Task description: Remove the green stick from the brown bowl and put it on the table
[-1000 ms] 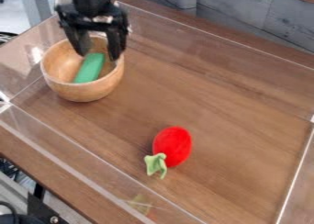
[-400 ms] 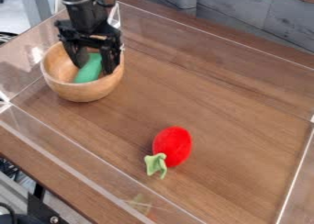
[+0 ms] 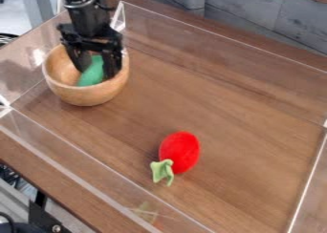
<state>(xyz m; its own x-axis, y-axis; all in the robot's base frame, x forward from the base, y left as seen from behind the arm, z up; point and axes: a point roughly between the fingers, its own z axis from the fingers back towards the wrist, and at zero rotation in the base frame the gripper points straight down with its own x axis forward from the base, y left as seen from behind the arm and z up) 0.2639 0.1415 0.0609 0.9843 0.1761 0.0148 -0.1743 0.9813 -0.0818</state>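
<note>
The tool (image 3: pixel 92 63) has descended into the bowl (image 3: pixel 84 92) since a second ago and now stands with its fingers apart, straddling the stick (image 3: pixel 92 74). The stick lies inside the bowl, leaning toward the far wall, not yet clamped. Judgement: the approach is complete; closing on the stick is the next step, followed by a lift and transfer to the bare desk (image 3: pixel 217 94). A red strawberry toy (image 3: pixel 179 153) lies well apart, near the front. No brands, labels or writing are legible.
</note>
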